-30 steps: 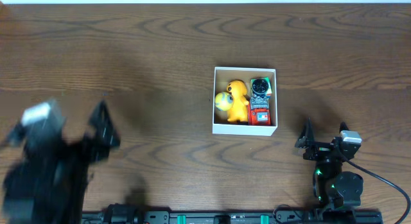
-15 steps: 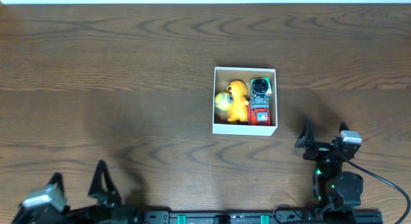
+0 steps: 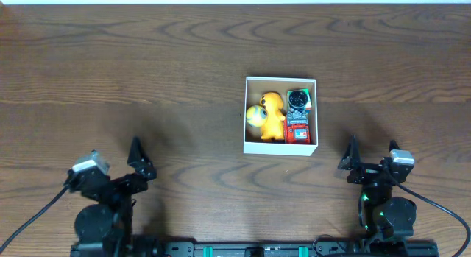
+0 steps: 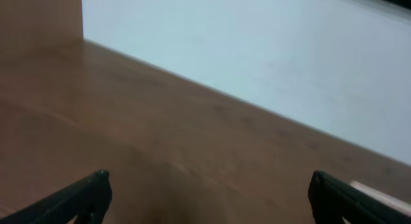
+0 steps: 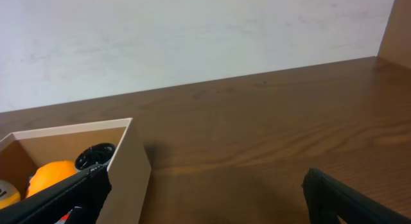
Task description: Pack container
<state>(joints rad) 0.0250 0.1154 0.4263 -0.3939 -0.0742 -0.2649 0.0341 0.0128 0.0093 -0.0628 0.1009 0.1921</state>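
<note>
The container (image 3: 280, 148), a shallow square box with white walls and a brown inside, stands right of the table's centre. It holds a yellow duck toy (image 3: 272, 113), a yellow and blue ball (image 3: 255, 115), a red toy (image 3: 297, 129) and a black round toy (image 3: 298, 99). My right gripper (image 3: 372, 150) is open and empty, in front of the box and to its right. In the right wrist view (image 5: 205, 185) the box wall (image 5: 128, 166) is at the left. My left gripper (image 3: 118, 157) is open and empty at the front left, far from the box. The left wrist view (image 4: 209, 192) shows bare table and the pale wall.
The brown wooden table (image 3: 147, 80) fills the overhead view. A pale wall (image 5: 192, 31) runs behind its far edge. The arm bases sit at the front edge.
My left arm has swung from a blurred pose at the far left, down to the front edge, and now sits at the front left. The right arm and the box have not moved.
</note>
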